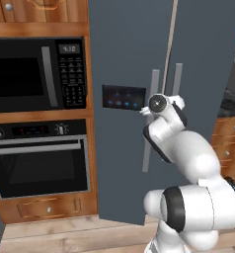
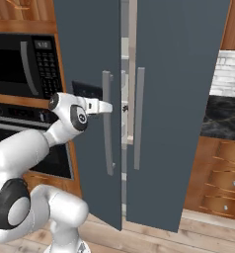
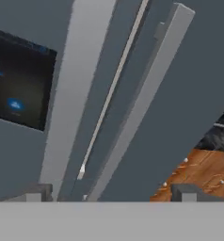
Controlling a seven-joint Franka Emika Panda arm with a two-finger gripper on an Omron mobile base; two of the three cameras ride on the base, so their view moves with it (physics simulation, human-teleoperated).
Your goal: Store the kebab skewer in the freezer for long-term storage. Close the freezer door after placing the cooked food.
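on the far left stood the black microwave (image 1: 38, 74) in its wood cabinet, and under it the black wall oven (image 1: 40, 158). next to them rose the freezer (image 2: 178, 99), tall and slate grey. the freezer door (image 1: 122, 59) with the small dark control panel (image 1: 123, 97) was not fully shut: a narrow bright gap ran between it and the other door (image 2: 188, 123). my gripper (image 3: 109, 195) hovered close in front of that gap, between the two long grey bar handles, the freezer door's handle (image 3: 67, 103) on its left side and the second handle (image 3: 147, 99) on its right. my two fingertips (image 3: 36, 193) stood well apart and i held nothing between them. on the right i saw wood drawers (image 2: 223, 183) and a dark counter (image 2: 223, 116).
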